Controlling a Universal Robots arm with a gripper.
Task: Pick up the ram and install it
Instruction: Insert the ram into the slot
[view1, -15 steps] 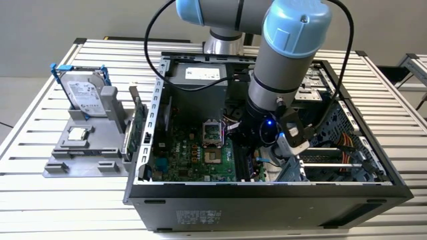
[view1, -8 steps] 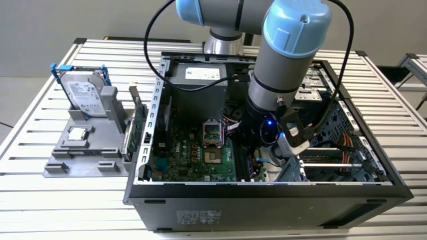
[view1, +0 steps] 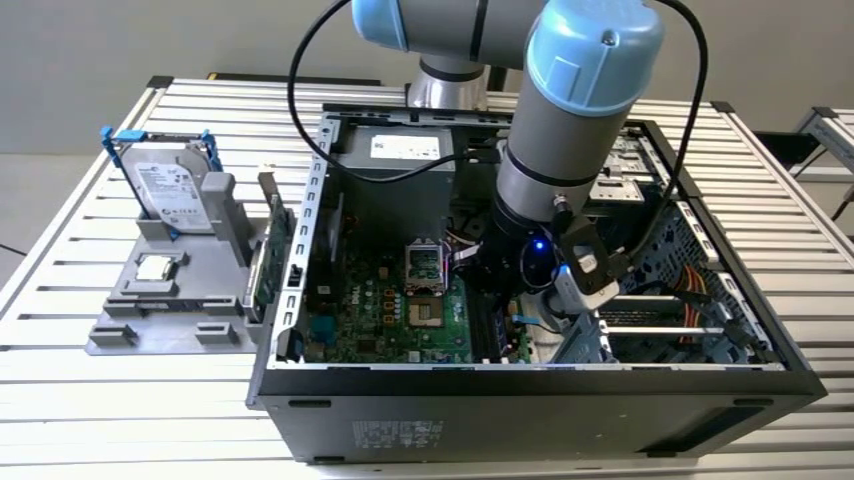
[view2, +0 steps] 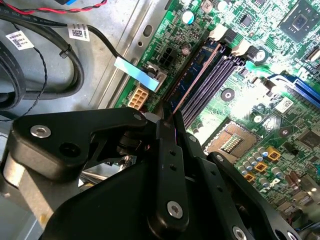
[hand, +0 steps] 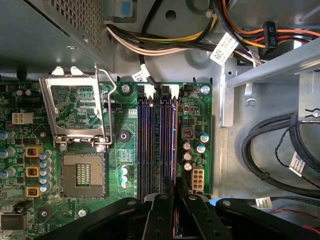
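One ram (view2: 197, 75) stick stands on edge in the outermost memory slot (hand: 172, 145) of the motherboard (hand: 120, 165), the slot nearest the board's edge. In the second wrist view its thin top edge runs from the gripper (view2: 169, 131) toward the white slot latches. The gripper's two black fingers (view2: 167, 165) are drawn narrow and clamp the middle of the stick between them. In the first wrist view the gripper (hand: 176, 200) sits directly over the slot bank.

Count: four parallel memory slots; one open processor socket (hand: 82, 175) with one raised metal load frame (hand: 77, 112); one white power connector (hand: 196, 179) just beside the slots.

The motherboard lies in one open computer case (view1: 534, 390), which rests on its side. One robot arm (view1: 567, 130), grey with blue joint caps, reaches down into the case. Cable bundles (hand: 175, 42) cross the case above the board.

Toward the exterior view's left, one grey fixture tray (view1: 160, 320) lies beside the case. It carries one hard drive (view1: 171, 190) standing upright and one green card (view1: 274, 250) on edge.

Case and tray rest on a table (view1: 80, 400) of pale slatted aluminium profiles. Behind it are a plain grey wall and floor.
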